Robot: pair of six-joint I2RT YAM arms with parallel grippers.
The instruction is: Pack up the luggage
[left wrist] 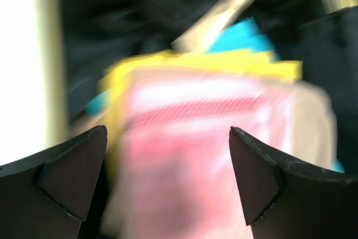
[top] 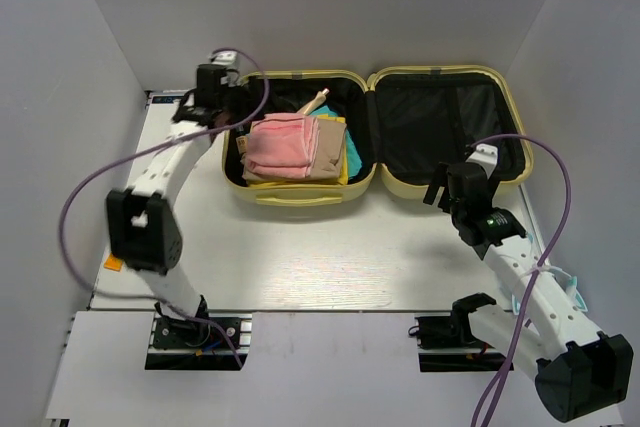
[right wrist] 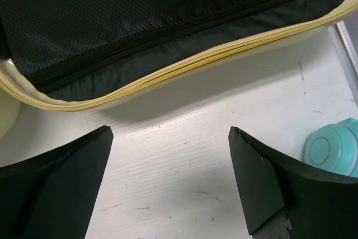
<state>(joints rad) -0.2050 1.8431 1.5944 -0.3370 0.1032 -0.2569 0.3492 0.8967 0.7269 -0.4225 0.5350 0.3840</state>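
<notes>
The pale yellow luggage (top: 300, 197) lies open flat on the table, both halves lined in black. Its left half holds a folded pink cloth (top: 280, 147) on beige (top: 328, 147) and yellow (top: 352, 159) pieces, with a tan stick-like item (top: 318, 99) behind. My left gripper (top: 228, 119) hangs open and empty over the left edge of that half. The blurred left wrist view shows the pink cloth (left wrist: 207, 155) beyond the open gripper (left wrist: 168, 130). My right gripper (top: 445, 185) is open and empty at the front rim of the empty right half (right wrist: 168, 74), over bare table (right wrist: 169, 131).
A round pale teal object (right wrist: 335, 149) lies on the table to the right of my right gripper, and it also shows beside the right arm (top: 572, 285). White walls close in on three sides. A purple cable loops from each arm.
</notes>
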